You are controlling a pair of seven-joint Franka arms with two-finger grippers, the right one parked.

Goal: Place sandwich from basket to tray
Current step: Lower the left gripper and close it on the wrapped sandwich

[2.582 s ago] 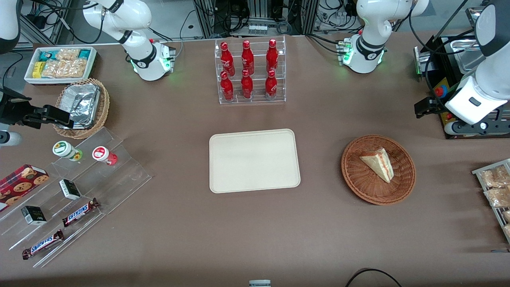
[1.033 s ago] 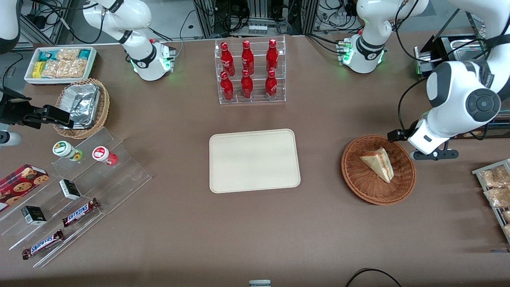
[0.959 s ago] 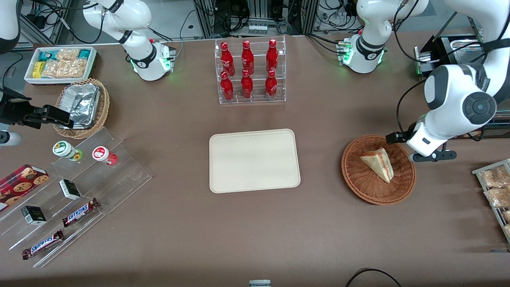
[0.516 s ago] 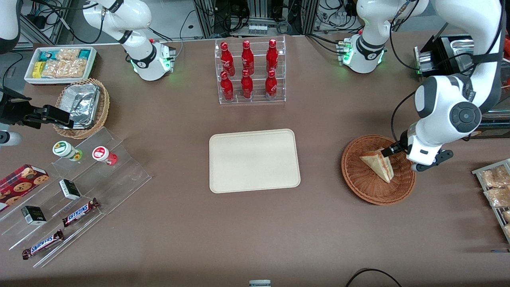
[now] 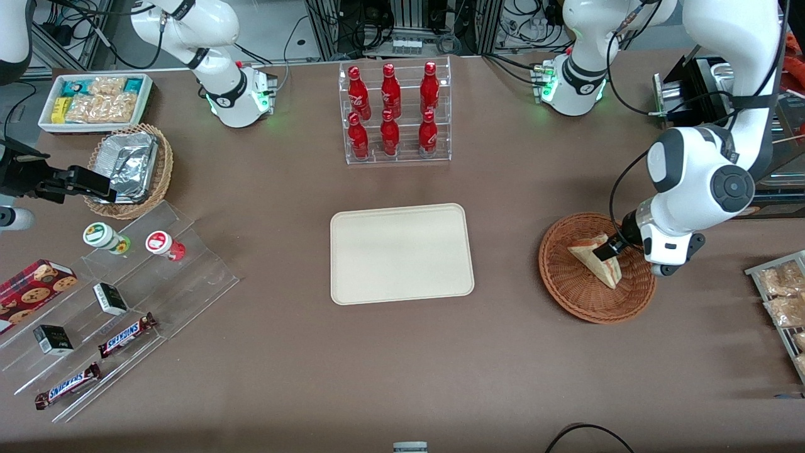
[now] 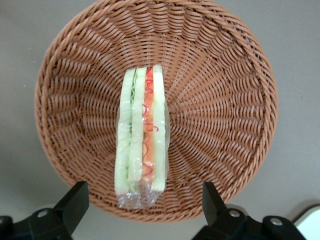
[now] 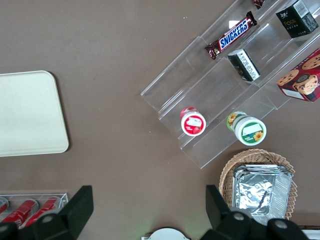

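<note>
The basket (image 5: 596,268) is a round, shallow bowl of reddish-brown woven wicker; its ribs run out from the centre to a braided rim. It holds one sandwich (image 5: 595,259), a triangular wedge of pale bread in clear film. The wrist view shows the cut edge of the sandwich (image 6: 140,136): three bread layers with one green and one red filling layer between them, and the film bunched at one end. The front view shows the flat bread face and a side edge with the red filling.

The gripper (image 5: 609,247) hangs directly over the sandwich, at about 2 o'clock from the basket centre. In the wrist view its two black fingers (image 6: 74,202) stand wide apart, one on each side of the sandwich, touching nothing.

The tray (image 5: 401,253) is a flat, smooth cream rectangle with rounded corners and a low rim. It lies well apart from the basket, toward the parked arm's end of the table, and carries nothing.

The front view shows a clear plastic rack (image 5: 395,113) at 12 o'clock from the tray, holding six red bottles in two rows of three.
</note>
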